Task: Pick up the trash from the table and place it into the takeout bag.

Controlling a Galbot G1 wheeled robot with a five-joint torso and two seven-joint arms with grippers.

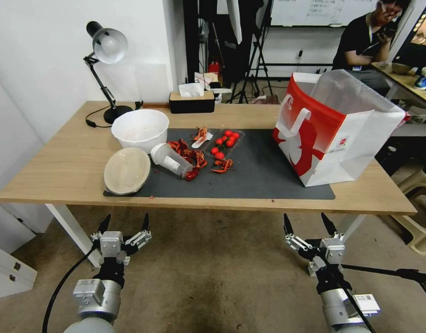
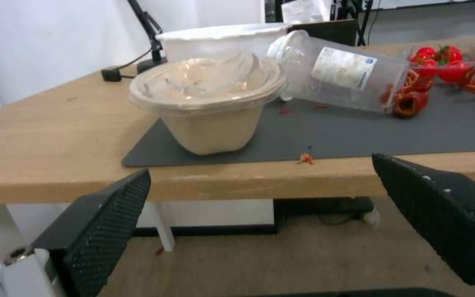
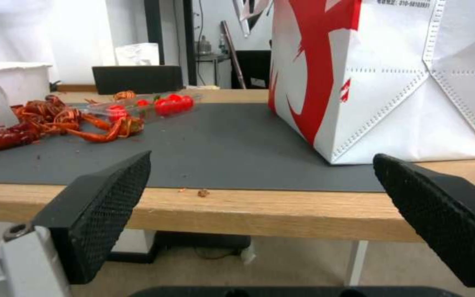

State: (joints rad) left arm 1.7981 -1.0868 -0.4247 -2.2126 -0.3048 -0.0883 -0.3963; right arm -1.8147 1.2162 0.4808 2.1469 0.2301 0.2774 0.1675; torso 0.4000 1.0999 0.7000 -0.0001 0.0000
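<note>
left gripper [image 1: 124, 223] and right gripper [image 1: 309, 224] spread wide, empty, in front of table [image 1: 60, 166] front edge. lidded beige bowl [image 1: 127, 170] at mat's front-left corner, tipped clear cup [image 1: 171, 159] beside. takeout bag [image 1: 335, 127] upright on mat's right end.

Both arms are reaching forward from the robot's shoulders, low and side by side, with the wrists level and the fingertips pointing ahead and slightly upward. The left gripper [image 1: 124, 223] is hanging with its two black fingers [image 2: 103, 231] spread wide apart, gripping nothing. The right gripper [image 1: 309, 225] is mirroring it on the other side, its textured pads [image 3: 105, 206] likewise splayed apart and empty.
</note>
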